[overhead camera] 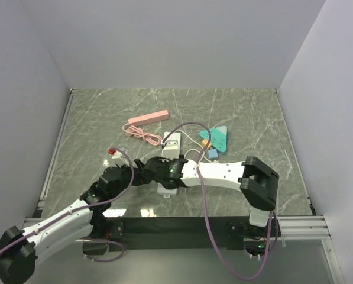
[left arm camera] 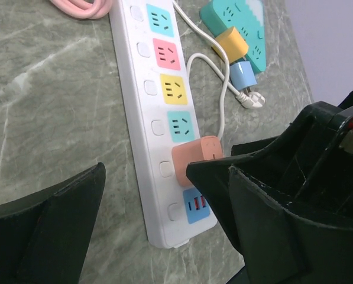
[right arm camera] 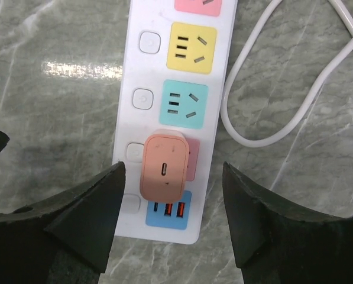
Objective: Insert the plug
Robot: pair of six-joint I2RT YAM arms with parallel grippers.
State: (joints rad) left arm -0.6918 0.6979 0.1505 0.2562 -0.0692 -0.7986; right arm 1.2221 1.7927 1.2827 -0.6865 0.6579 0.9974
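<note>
A white power strip [right arm camera: 220, 89] with coloured sockets lies on the marble table. A peach plug [right arm camera: 163, 164] with a USB-C port sits in the pink socket near the strip's near end, just above the blue USB panel [right arm camera: 169, 210]. My right gripper [right arm camera: 173, 177] is open, one finger on each side of the plug with a gap on both sides. In the top view it [overhead camera: 164, 171] hangs over the strip [overhead camera: 172, 142] and hides the plug. My left gripper [left arm camera: 145, 171] is open and holds nothing; the strip's near end [left arm camera: 164, 225] and the plug [left arm camera: 197, 157] lie ahead of it.
The strip's white cable [left arm camera: 223, 100] loops to the right. A teal triangular piece [left arm camera: 241, 18] lies beside a yellow adapter [left arm camera: 231, 42] and a blue one [left arm camera: 243, 75]. A pink bar [overhead camera: 148, 118] and its pink cord [overhead camera: 142, 135] lie at the back. White walls enclose three sides.
</note>
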